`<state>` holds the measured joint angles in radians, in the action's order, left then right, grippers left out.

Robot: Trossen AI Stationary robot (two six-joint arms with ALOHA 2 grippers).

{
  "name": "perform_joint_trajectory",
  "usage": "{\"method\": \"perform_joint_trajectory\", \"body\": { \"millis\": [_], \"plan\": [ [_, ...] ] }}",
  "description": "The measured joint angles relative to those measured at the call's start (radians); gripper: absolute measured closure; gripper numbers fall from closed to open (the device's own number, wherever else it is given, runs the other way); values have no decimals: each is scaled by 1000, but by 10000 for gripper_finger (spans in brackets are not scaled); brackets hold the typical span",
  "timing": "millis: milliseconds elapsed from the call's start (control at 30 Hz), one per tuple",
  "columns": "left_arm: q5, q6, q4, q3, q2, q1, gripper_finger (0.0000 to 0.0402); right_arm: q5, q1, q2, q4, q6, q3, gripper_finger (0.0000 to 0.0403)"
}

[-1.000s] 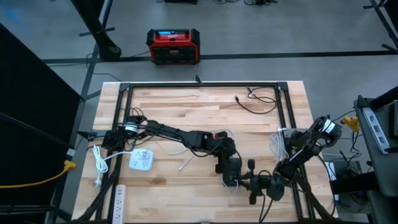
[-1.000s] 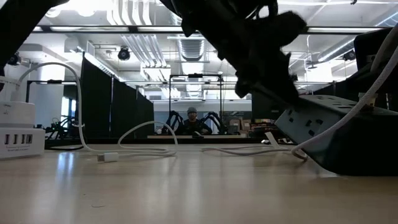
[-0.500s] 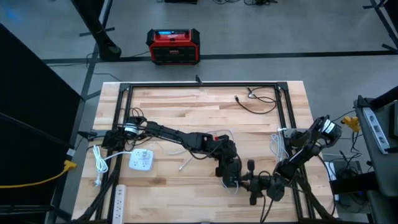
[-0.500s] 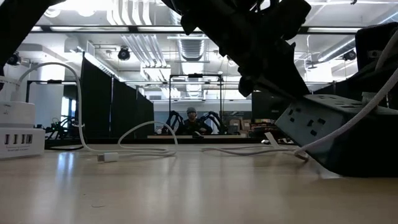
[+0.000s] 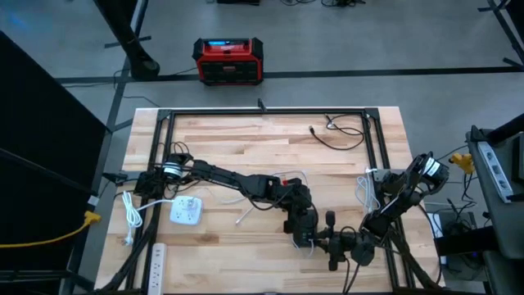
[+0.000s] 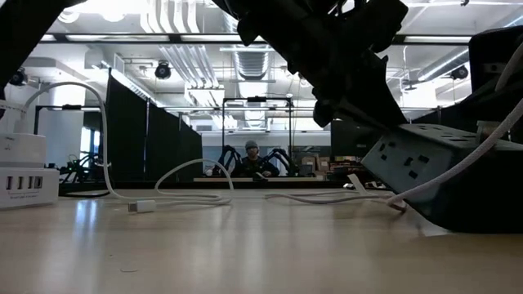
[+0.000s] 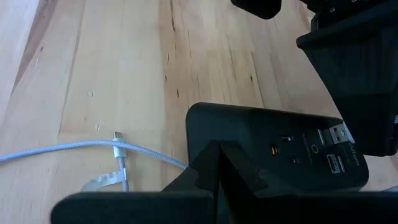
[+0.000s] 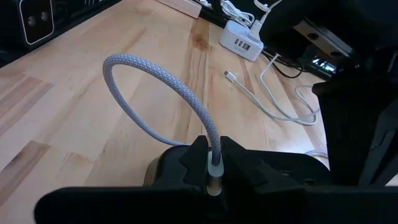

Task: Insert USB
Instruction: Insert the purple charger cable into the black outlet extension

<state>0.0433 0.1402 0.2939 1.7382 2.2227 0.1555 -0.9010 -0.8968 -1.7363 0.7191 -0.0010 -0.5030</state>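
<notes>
A black power strip (image 7: 273,143) with USB ports sits tilted near the table's near edge (image 6: 425,155). My left gripper (image 7: 217,152) reaches it from the left (image 5: 304,232) and is shut against it. My right gripper (image 8: 213,182), close beside it on the right (image 5: 332,242), is shut on a silver USB plug (image 7: 336,132). The plug tip stands at the strip's port end; I cannot tell whether it touches. Its grey braided cable (image 8: 155,81) arches up away from the plug. My left gripper is shut against the black power strip at its long edge (image 7: 214,127), coming from above. The strip is tilted, one end raised off the wood (image 6: 384,151). My right gripper pinches the USB plug's body (image 8: 213,169) between both fingers, roughly level, with the cable leaving in a slack loop.
A white USB charger (image 5: 186,211) and white cables (image 5: 131,215) lie at the left. A loose white cable with its plug (image 7: 118,146) lies beside the strip. A black cable (image 5: 340,135) rests near the far right. A white power strip (image 5: 157,260) lies at the near left corner.
My left gripper, with the power strip, shifted a little toward my right gripper in the first half second. Since then nothing has visibly moved.
</notes>
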Motion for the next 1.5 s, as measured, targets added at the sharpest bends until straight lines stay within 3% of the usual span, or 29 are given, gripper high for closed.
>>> {"method": "perform_joint_trajectory", "body": {
  "millis": [300, 1067, 1500],
  "plan": [
    [-1, 0, 21, 0, 0, 0, 402, -67, -28, 0, -12, 0, 1, 386],
    [2, -8, 29, 0, 0, 1, 402, -115, -46, 0, -33, 46, -6, 386],
    [-5, -10, 24, 0, -1, 1, 402, -124, -46, 4, -56, 184, 19, 386]
  ]
}}
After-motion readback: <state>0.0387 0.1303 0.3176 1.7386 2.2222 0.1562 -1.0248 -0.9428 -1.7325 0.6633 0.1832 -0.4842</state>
